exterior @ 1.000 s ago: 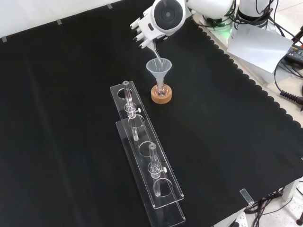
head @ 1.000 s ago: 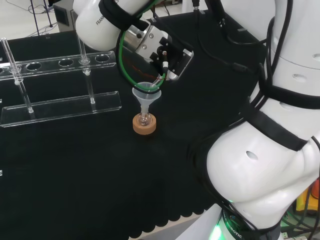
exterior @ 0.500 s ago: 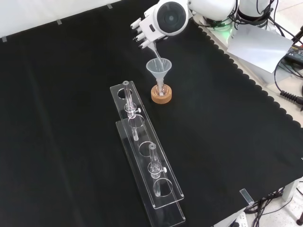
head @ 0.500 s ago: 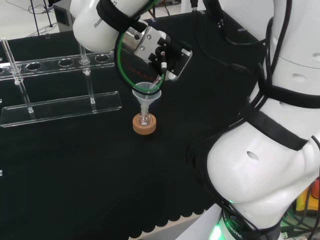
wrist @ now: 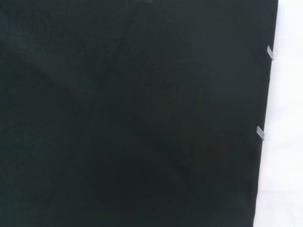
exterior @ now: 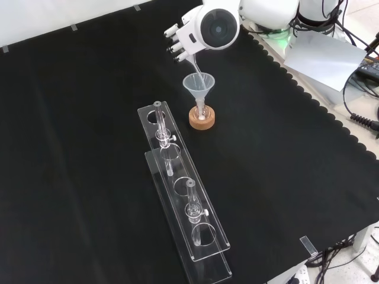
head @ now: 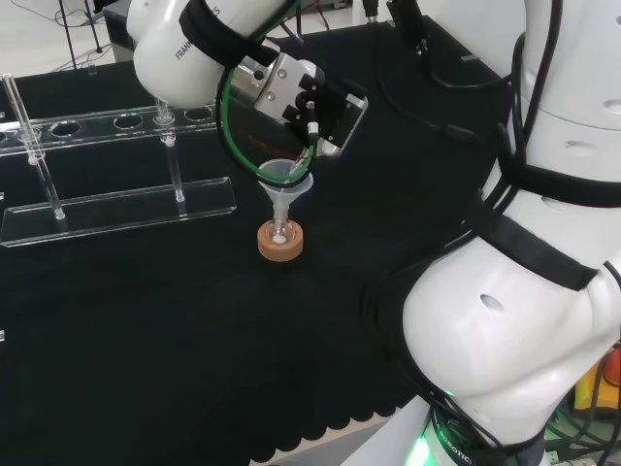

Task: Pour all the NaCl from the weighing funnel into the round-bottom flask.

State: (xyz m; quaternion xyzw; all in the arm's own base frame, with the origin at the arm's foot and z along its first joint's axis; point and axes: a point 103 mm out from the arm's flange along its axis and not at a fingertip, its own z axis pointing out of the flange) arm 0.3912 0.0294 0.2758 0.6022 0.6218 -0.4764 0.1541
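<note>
Black cloth covers the desk (exterior: 71, 148), and near its far right part in the front view a small clear round-bottom flask (exterior: 202, 118) sits on a tan cork ring stand (exterior: 202, 120). A clear plastic conical funnel (exterior: 198, 86) stands in the flask's neck, and a little white powder (head: 279, 236) shows at the bottom of the flask.

Just above the funnel's mouth, the black and white hand (exterior: 179, 42) has its fingers curled round a clear glass weighing funnel (exterior: 195, 65), tilted with its spout pointing down into the conical funnel. In the head view the weighing funnel's tip (head: 303, 166) lies right at the funnel's rim.

My judgement is that the pour is under way; how much NaCl is left in the weighing funnel I cannot tell. The risks: a spout drifting past the rim would drop salt on the cloth, and a knock against the funnel could tip the light flask off its ring. Salt may also cling inside the weighing funnel or clog the stem.

A clear two-tier acrylic rack stands nearer the front view's camera, apart from the flask.
</note>
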